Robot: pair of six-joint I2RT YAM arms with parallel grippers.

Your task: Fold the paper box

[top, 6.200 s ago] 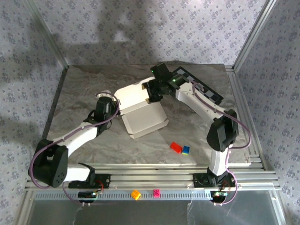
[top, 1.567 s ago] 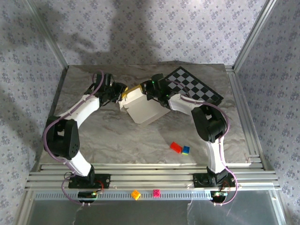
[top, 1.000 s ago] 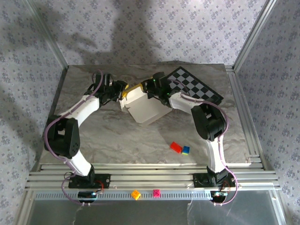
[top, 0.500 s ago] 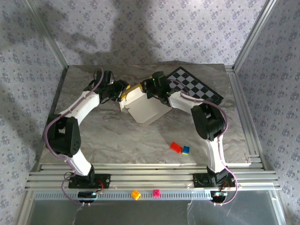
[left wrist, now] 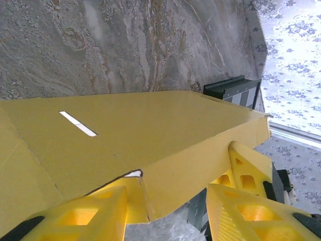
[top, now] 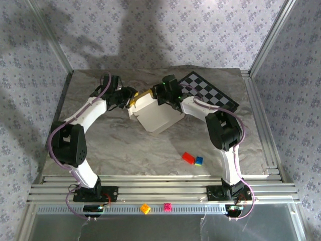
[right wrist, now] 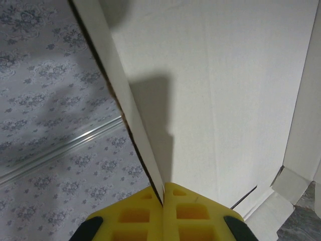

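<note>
paper box (top: 156, 116) yellow outside, white inside; surface (top: 125, 145) grey marbled; mat (top: 213, 94) black/grey checkerboard; red brick (top: 188, 157), blue brick (top: 199, 160); walls (top: 200, 30) grey floral

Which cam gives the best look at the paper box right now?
Top external: the whole paper box shows, outline and white face. Left wrist gives a close-up of its yellow outer panel and slot. Right wrist gives its white inner face, one edge pinched in the shut right hand.

Pretty sure I live in a robotics lab test cell: marble-look table (top: 125, 145), aluminium rails (top: 160, 183) along its near edge, floral backdrop panels (top: 200, 30) behind it.
</note>
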